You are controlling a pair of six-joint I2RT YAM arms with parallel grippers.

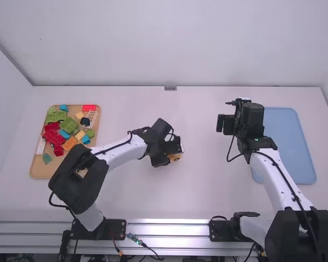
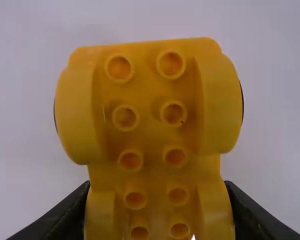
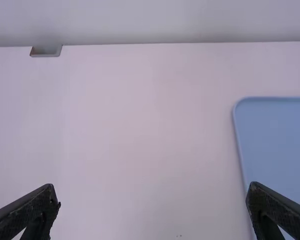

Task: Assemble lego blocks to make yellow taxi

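Note:
Near the middle of the table my left gripper [image 1: 169,153] is shut on a yellow car base [image 1: 176,157]. The left wrist view has the yellow car base [image 2: 147,105] large, its studded face with two rows of round studs toward the camera, between the fingers of my left gripper [image 2: 157,212]. My right gripper [image 1: 227,121] is held over the table left of the blue tray; in its own wrist view the right gripper [image 3: 152,200] stands open with nothing between its fingers.
A wooden tray [image 1: 39,170] at the left holds several loose red, green, blue and orange blocks [image 1: 69,125]. A blue tray [image 1: 290,144] lies at the right, partly behind the right arm.

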